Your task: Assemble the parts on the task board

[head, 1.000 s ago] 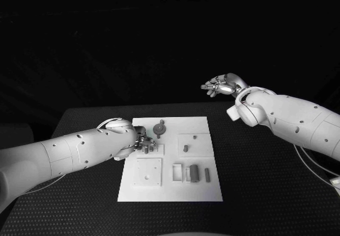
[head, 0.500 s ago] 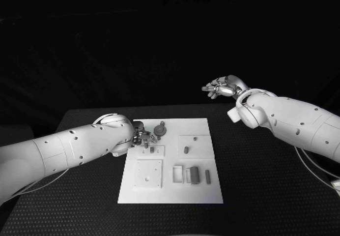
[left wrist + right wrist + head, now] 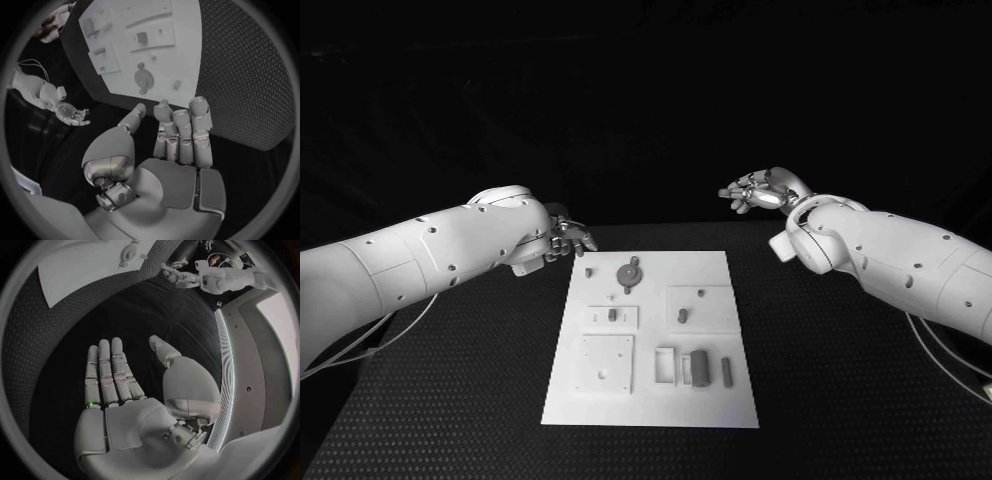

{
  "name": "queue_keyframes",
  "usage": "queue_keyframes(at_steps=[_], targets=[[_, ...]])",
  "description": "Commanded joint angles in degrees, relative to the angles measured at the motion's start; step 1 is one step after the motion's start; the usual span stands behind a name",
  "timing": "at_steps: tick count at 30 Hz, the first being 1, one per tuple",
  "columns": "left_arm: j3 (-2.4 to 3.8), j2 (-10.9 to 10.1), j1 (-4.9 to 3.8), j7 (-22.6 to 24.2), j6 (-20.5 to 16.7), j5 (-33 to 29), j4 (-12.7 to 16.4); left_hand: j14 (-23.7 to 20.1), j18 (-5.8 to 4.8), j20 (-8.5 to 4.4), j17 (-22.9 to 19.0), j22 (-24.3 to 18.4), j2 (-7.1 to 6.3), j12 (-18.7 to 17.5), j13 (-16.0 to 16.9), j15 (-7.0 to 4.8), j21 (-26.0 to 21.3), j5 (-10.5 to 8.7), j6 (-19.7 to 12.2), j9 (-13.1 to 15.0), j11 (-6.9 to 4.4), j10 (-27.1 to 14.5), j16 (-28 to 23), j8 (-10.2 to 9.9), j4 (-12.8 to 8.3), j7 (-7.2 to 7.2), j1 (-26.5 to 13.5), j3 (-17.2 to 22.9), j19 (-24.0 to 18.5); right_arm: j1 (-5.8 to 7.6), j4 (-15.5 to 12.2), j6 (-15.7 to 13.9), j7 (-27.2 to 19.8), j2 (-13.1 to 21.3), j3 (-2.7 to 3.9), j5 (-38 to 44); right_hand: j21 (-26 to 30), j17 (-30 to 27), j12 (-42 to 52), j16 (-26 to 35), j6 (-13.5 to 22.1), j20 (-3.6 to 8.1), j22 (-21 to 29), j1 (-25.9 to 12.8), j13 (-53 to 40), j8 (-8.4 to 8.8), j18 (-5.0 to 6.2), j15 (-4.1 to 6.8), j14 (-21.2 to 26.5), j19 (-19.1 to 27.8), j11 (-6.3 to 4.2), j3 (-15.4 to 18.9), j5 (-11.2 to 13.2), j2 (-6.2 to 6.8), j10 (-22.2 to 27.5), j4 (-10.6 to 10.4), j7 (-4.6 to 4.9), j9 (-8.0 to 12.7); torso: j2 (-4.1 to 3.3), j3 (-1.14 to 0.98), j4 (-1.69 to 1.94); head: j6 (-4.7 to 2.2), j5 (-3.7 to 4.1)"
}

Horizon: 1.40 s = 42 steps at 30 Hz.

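Left hand (image 3: 565,238) open, holding nothing, just past the task board (image 3: 651,400) corner. Right hand (image 3: 759,190) open too, well off. Small grey peg nearest the left fingers.

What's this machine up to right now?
A two-armed robot sits at a black table with a white task board in the middle, carrying small grey parts to be assembled. At this moment neither hand holds anything. The left hand hovers off the board's far left corner, fingers extended and empty. The right hand is raised beyond the board's far right side, palm open.
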State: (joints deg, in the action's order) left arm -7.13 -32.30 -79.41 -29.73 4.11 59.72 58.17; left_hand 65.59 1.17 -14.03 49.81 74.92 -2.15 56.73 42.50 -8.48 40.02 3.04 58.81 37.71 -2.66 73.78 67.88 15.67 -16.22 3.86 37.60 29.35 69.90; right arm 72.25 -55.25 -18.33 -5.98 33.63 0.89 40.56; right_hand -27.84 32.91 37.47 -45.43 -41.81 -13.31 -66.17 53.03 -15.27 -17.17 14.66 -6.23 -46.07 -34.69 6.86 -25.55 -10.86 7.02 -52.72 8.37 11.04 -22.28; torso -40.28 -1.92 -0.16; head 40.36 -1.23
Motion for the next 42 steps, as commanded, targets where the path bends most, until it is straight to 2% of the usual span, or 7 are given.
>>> queue_keyframes(at_steps=[1, 10, 18, 20, 23, 28, 42], targets=[[0.00, 2.04, -0.53, 2.07, 3.60, -2.08, -3.41, -0.65, 2.81, 0.12, -0.15, 0.40, 0.03, -0.41, -0.14, 0.08, -0.43, 0.26, -0.76, 0.11, 0.10, -0.60, -0.30, -0.02, 0.11, 0.12, 0.62, -0.24, -0.47, -0.01, -0.19, 0.52, -0.57, 0.01, 0.02, -0.09, 0.20, 0.06, 0.37, 0.36, -0.38, 0.11, -0.06, -0.22, 0.07, -0.14, -0.31, -0.32, 0.19, 0.29, 2.07, -0.11, -0.03, -0.06, 6.38, -0.28, 1.90, 0.09, -0.16, 0.04, -0.03, -0.65, -0.27], [-0.02, 7.90, -0.42, 4.91, 6.25, -1.95, -15.07, -5.34, 1.97, 2.23, -3.31, -1.18, 0.60, -5.27, -3.71, 2.33, -5.48, 0.31, -3.97, 0.44, 1.70, -5.44, -4.55, 0.41, 0.32, 1.64, 1.74, -0.45, -4.92, 0.00, -0.71, 0.58, -0.64, -0.10, 0.02, -0.09, 0.21, 0.10, 0.40, 0.36, -0.38, 0.11, -0.09, -0.13, 0.09, -0.15, -0.30, -0.31, 0.18, 0.27, 2.07, -0.13, -0.03, -0.14, 6.38, -0.28, 1.90, 0.10, -0.89, 0.09, -0.26, -2.57, -1.60], [-0.08, 9.27, 0.87, 5.81, 7.49, -1.08, -17.74, -6.08, 2.01, 2.89, -4.22, -1.59, 0.38, -6.38, -4.81, 3.01, -6.89, 0.30, -4.41, 0.54, 1.92, -5.93, -5.26, 0.85, 0.06, 1.85, 2.68, -0.48, -5.45, 0.00, -0.88, 0.44, -0.68, 0.13, 0.02, -0.09, 0.23, 0.12, 0.41, 0.37, -0.37, 0.11, -0.11, -0.09, 0.10, -0.15, -0.30, -0.31, 0.18, 0.28, 2.07, -0.13, -0.02, -0.12, 6.38, -0.26, 1.90, 0.11, -1.61, 0.24, -0.09, -5.83, -4.66], [-0.12, 9.59, 1.10, 6.41, 8.25, -0.54, -18.25, -6.11, 2.04, 2.97, -4.32, -1.58, 0.24, -6.44, -4.94, 3.08, -7.02, 0.31, -4.36, 0.56, 1.90, -5.90, -5.26, 0.99, 0.03, 1.83, 3.11, -0.42, -5.40, 0.00, -0.98, 0.41, -0.66, 0.18, 0.02, -0.09, 0.23, 0.12, 0.41, 0.38, -0.37, 0.10, -0.11, -0.08, 0.10, -0.15, -0.29, -0.31, 0.18, 0.28, 2.07, -0.12, -0.02, -0.12, 6.38, -0.25, 1.90, 0.12, -1.68, 0.27, -0.06, -6.19, -5.11], [-0.43, 10.22, 1.48, 7.18, 9.16, 0.08, -19.26, -7.47, 1.81, 3.61, -4.97, -1.76, 0.29, -7.53, -5.72, 3.76, -8.18, 3.23, -4.48, 0.53, 2.20, -7.23, -6.06, 1.23, 0.21, 2.06, 3.93, -0.12, -6.59, 0.00, -0.96, 0.41, -0.66, 0.11, 0.03, -0.09, 0.23, 0.13, 0.41, 0.38, -0.37, 0.10, -0.12, -0.07, 0.11, -0.15, -0.29, -0.31, 0.18, 0.28, 2.07, -0.12, -0.02, -0.12, 6.39, -0.25, 1.90, 0.12, -2.02, 0.30, 0.01, -6.88, -6.44], [-0.55, 10.63, 1.93, 7.54, 8.13, 0.32, -19.92, -8.62, 1.79, 4.36, -5.66, -1.91, 0.02, -8.54, -6.64, 4.58, -9.28, 2.76, -4.52, 0.41, 2.39, -8.07, -6.70, 1.40, 0.69, 2.24, 3.78, -0.38, -7.65, 0.00, -1.11, 0.39, -0.66, 0.09, 0.03, -0.09, 0.24, 0.14, 0.42, 0.38, -0.36, 0.10, -0.13, -0.06, 0.12, -0.16, -0.29, -0.31, 0.17, 0.28, 2.07, -0.11, -0.02, -0.12, 6.39, -0.25, 1.90, 0.12, -2.36, 0.38, 0.04, -7.20, -6.97], [-0.64, 11.29, 2.96, 7.68, 8.85, 0.40, -20.71, -8.98, 2.11, 4.77, -6.23, -1.83, -0.94, -8.97, -7.36, 4.95, -9.92, 1.93, -4.80, 0.07, 2.53, -8.16, -6.75, 1.26, 1.40, 2.38, 3.55, -0.58, -7.79, 0.00, -1.59, 0.39, -0.65, 0.08, 0.03, -0.09, 0.27, 0.18, 0.44, 0.41, -0.35, 0.08, -0.17, -0.03, 0.14, -0.17, -0.29, -0.31, 0.17, 0.27, 2.08, -0.08, -0.01, -0.12, 6.40, -0.26, 1.91, 0.15, -2.24, 0.37, 0.05, -6.33, -6.91]])
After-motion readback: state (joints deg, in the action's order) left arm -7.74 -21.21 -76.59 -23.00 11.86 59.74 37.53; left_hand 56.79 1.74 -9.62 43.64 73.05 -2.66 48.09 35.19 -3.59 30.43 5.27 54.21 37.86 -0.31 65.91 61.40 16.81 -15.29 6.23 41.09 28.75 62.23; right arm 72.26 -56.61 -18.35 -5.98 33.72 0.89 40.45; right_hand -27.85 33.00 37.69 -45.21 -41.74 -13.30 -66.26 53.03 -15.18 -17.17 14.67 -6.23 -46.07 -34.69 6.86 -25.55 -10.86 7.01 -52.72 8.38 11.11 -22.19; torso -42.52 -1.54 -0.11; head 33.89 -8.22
